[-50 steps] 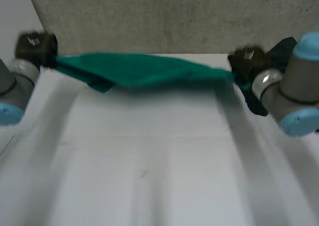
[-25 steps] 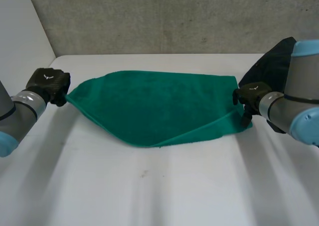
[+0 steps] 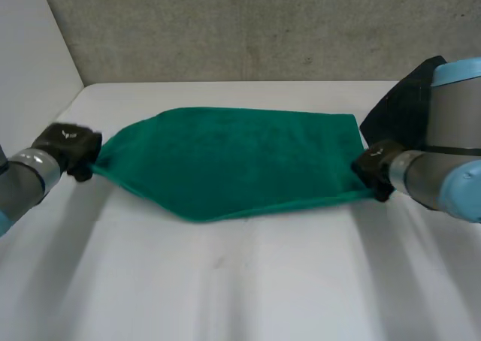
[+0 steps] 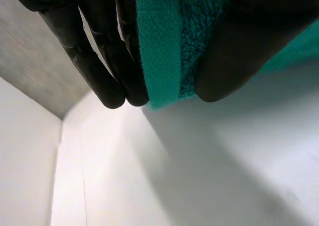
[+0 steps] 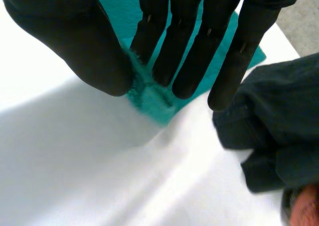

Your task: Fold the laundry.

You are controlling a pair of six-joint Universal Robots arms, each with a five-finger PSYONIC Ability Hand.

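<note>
The green towel [image 3: 240, 161] lies flat on the white counter [image 3: 240, 281], stretched between both hands, with its long axis running from one hand to the other. The left robot hand [image 4: 99, 52] pinches one end's hem between fingers and thumb. The right robot hand [image 5: 75, 42] clamps the opposite corner the same way. The towel's near edge bows out midway between the hands, with bare counter beyond it. A dark garment [image 5: 274, 116] lies just beside the right robot hand.

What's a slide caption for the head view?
Left hand and right hand pinch opposite ends of a green towel on the white table.
</note>
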